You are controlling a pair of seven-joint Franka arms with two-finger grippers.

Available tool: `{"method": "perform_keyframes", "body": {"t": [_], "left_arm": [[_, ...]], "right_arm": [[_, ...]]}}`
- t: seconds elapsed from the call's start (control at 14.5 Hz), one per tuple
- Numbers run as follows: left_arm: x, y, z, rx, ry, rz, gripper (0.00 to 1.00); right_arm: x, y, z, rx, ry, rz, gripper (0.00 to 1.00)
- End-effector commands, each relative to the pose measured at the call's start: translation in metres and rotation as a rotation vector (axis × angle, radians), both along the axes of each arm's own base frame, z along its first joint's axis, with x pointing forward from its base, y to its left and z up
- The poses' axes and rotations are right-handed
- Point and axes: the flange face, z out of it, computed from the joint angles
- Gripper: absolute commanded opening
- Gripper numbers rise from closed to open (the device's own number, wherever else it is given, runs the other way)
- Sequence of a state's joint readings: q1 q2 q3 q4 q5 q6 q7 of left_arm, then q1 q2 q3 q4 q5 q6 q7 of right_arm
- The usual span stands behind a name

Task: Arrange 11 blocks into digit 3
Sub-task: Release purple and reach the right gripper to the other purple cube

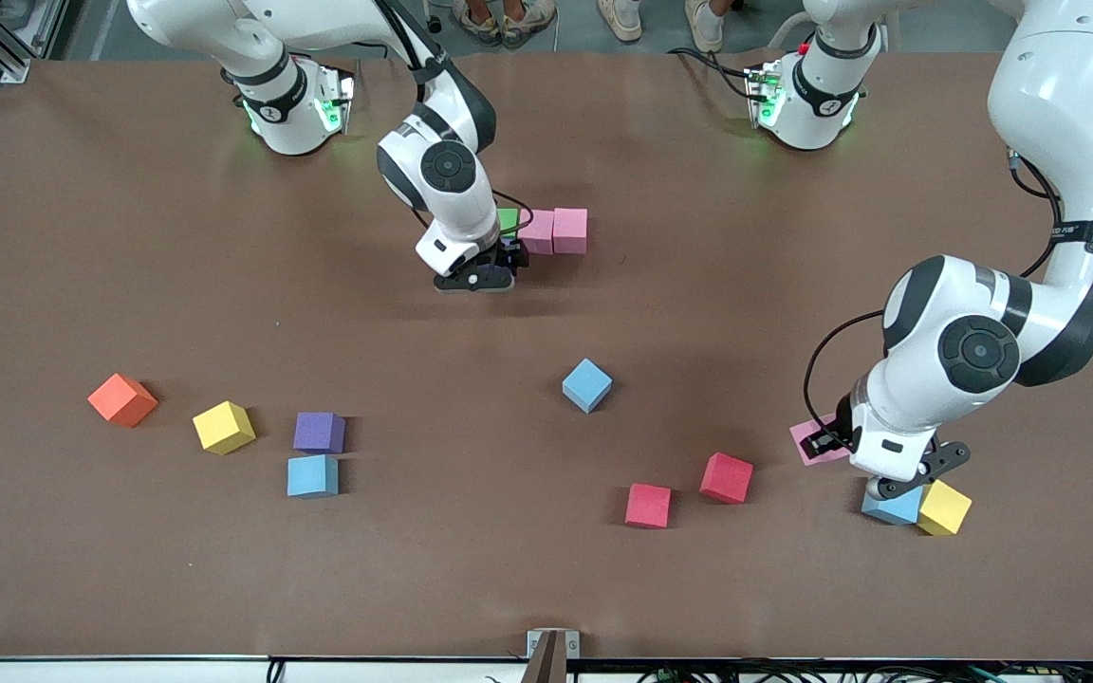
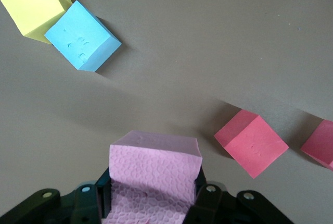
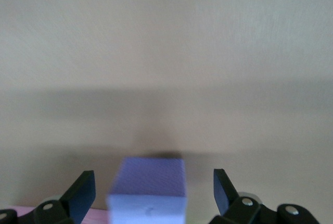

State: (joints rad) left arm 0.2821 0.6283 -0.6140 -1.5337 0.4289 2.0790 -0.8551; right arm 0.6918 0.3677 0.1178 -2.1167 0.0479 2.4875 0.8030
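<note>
A row of a green block [image 1: 508,221] and two pink blocks [image 1: 537,230] [image 1: 570,230] lies mid-table toward the robots' bases. My right gripper [image 1: 507,258] [image 3: 153,176] is low at the green end of that row. It stands open around a purple block [image 3: 150,187], with a gap on each side. That block is mostly hidden in the front view. My left gripper [image 1: 826,442] [image 2: 153,193] is shut on a pink block [image 2: 154,169] [image 1: 810,441], beside a touching light blue block [image 1: 891,507] [image 2: 82,35] and yellow block [image 1: 943,507] [image 2: 34,5].
Loose on the table nearer the front camera are an orange cube [image 1: 122,399], a yellow one [image 1: 224,427], a purple one [image 1: 319,433], two light blue ones [image 1: 312,476] [image 1: 587,384] and two red ones [image 1: 648,505] [image 1: 726,477].
</note>
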Motion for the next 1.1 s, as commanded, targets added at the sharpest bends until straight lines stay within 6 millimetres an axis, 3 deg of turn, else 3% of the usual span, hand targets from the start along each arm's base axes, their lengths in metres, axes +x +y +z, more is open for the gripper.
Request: {"method": "perform_keyframes", "body": {"t": [0.0, 0.07, 0.21, 0.35, 0.55, 0.62, 0.76, 1.04], "left_arm": [[-0.003, 0.001, 0.01, -0.003, 0.006, -0.01, 0.12], [-0.003, 0.001, 0.01, -0.003, 0.006, -0.012, 0.12], [-0.003, 0.001, 0.01, -0.003, 0.008, -0.012, 0.12], [-0.003, 0.001, 0.01, -0.003, 0.008, -0.012, 0.12], [-0.003, 0.001, 0.01, -0.003, 0.008, -0.012, 0.12], [-0.003, 0.002, 0.009, -0.003, 0.008, -0.011, 0.12], [-0.003, 0.002, 0.008, -0.003, 0.01, -0.011, 0.12], [-0.003, 0.001, 0.008, -0.004, 0.011, -0.012, 0.12]], "right_arm": [[0.027, 0.009, 0.056, 0.055, -0.027, -0.16, 1.0], [0.036, 0.01, 0.07, 0.074, -0.044, -0.199, 1.0], [0.076, -0.02, 0.09, 0.076, -0.049, -0.27, 1.0], [0.125, -0.066, 0.102, 0.082, -0.08, -0.337, 1.0], [0.194, -0.155, 0.105, 0.083, -0.119, -0.38, 1.0], [0.213, -0.189, 0.103, 0.061, -0.127, -0.313, 1.0], [0.238, -0.235, 0.09, 0.029, -0.095, -0.142, 1.0], [0.255, -0.294, 0.047, 0.022, -0.044, 0.137, 1.0]]}}
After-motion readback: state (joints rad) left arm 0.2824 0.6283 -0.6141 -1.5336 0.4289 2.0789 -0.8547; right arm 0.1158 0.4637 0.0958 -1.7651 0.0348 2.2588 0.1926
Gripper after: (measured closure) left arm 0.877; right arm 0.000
